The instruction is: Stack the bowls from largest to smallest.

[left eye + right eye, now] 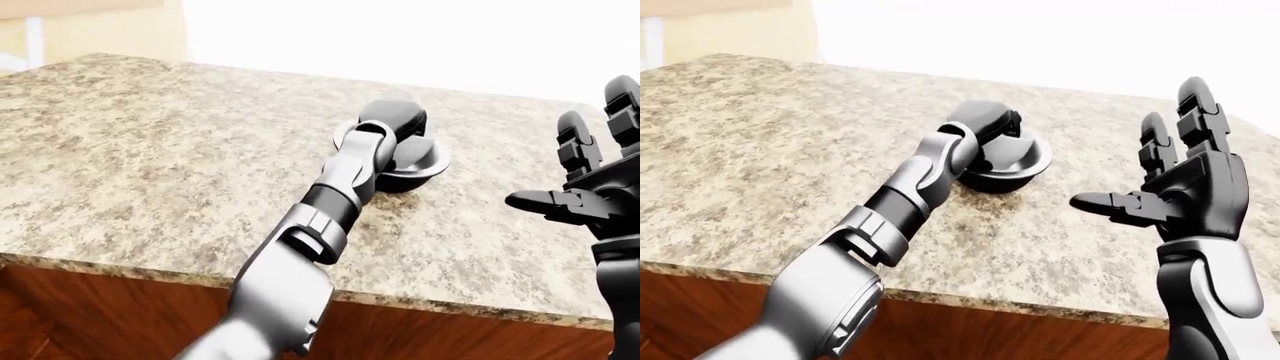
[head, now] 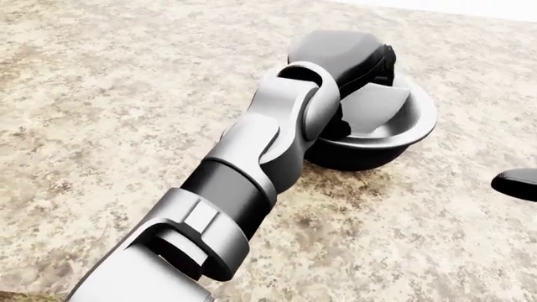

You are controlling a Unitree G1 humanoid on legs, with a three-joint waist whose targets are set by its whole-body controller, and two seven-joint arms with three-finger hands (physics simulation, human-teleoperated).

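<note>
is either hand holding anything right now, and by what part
The left hand is over the smaller bowl, nested in the larger bowl, apparently at its rim; whether its fingers grip it cannot be told. The right hand is open and empty.

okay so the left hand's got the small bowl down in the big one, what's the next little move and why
Probably open the left hand and lift it straight up. The small bowl already sits low inside the large bowl on the counter, and the fingers are at its rim. The right hand hangs open, away to the right.

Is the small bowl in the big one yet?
In: small bowl sits inside big bowl, below its rim, left hand over it.
</note>
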